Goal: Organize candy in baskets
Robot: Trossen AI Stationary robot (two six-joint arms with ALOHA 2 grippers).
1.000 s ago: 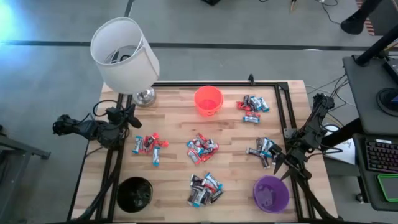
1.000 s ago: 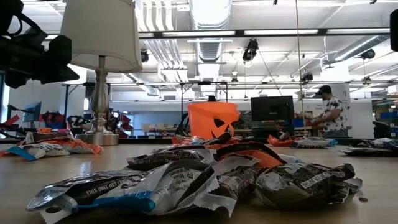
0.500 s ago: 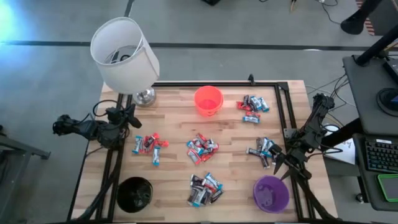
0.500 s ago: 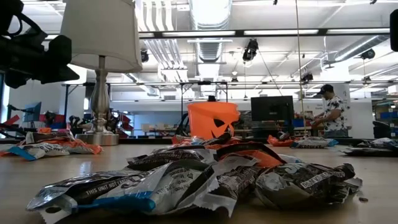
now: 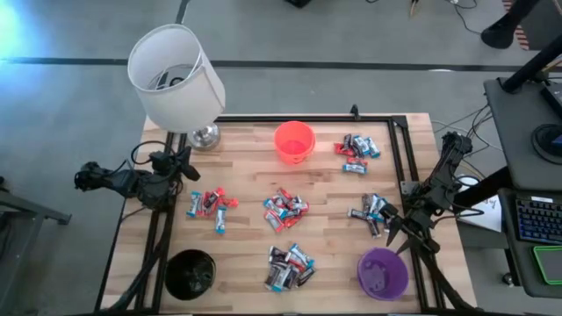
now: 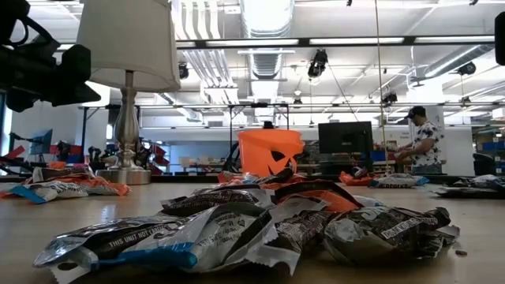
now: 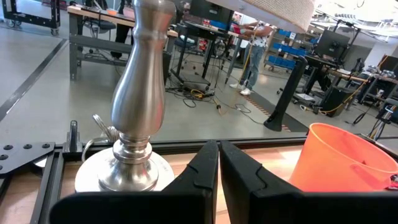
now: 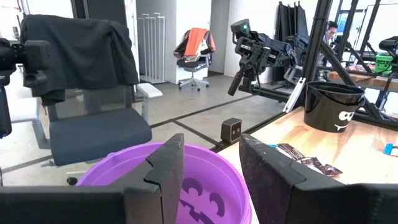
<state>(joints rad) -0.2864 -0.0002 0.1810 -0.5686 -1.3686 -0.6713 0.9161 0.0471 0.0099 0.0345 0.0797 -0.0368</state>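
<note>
Candy (image 5: 285, 211) lies in five piles among three baskets (image 5: 294, 141).
Left gripper (image 5: 183, 164), frame left: jaws together; right gripper (image 5: 397, 235), lower right: apart.

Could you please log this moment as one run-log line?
left gripper: shut, idle by lamp | right gripper: open, above purple basket | candy: unsorted on table

Orange bucket (image 5: 294, 141), purple bucket (image 5: 383, 272), black bucket (image 5: 190, 273); red-and-blue wrapped candy (image 5: 285, 209).
</note>
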